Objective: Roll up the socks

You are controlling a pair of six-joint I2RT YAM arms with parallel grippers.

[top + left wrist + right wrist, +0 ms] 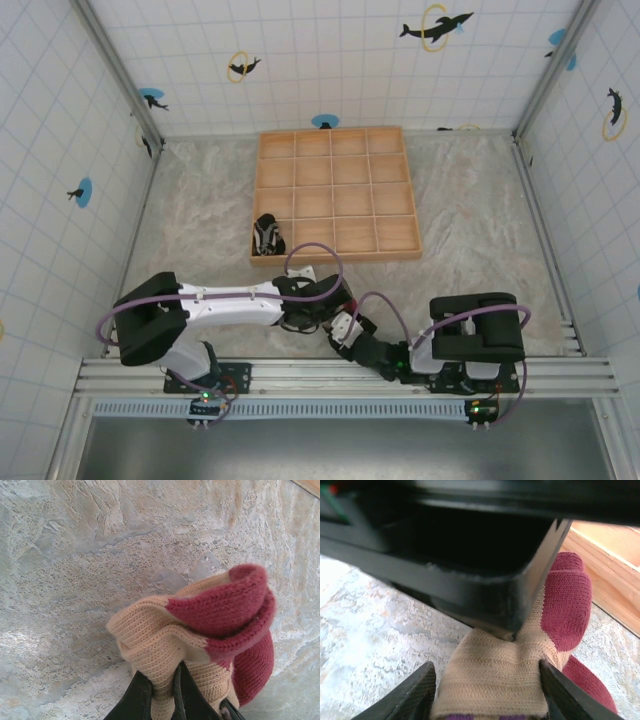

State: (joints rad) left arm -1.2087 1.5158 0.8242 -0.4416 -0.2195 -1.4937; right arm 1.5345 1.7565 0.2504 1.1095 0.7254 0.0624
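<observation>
The tan sock (pixel 165 635) with dark red toe and heel (pixel 225 605) hangs bunched just above the table. My left gripper (pixel 162 672) is shut on a fold of its tan fabric. In the right wrist view the same tan sock (pixel 495 680) lies flat between my right gripper's (pixel 487 680) two fingers. They stand open at its two edges, the right fingertip (pixel 550 680) touching the fabric, which is not squeezed. The left gripper's black body (pixel 470 555) looms right above. The black-and-white striped sock (pixel 266 236) lies rolled by the tray's front left corner. Both grippers (pixel 325 300) (pixel 347 326) meet near the table's front.
A wooden tray (pixel 336 255) of square compartments stands at the back centre; its front wall (pixel 610 565) is close on the right of the right wrist view. Purple cables loop over both arms. Tiled walls enclose the table.
</observation>
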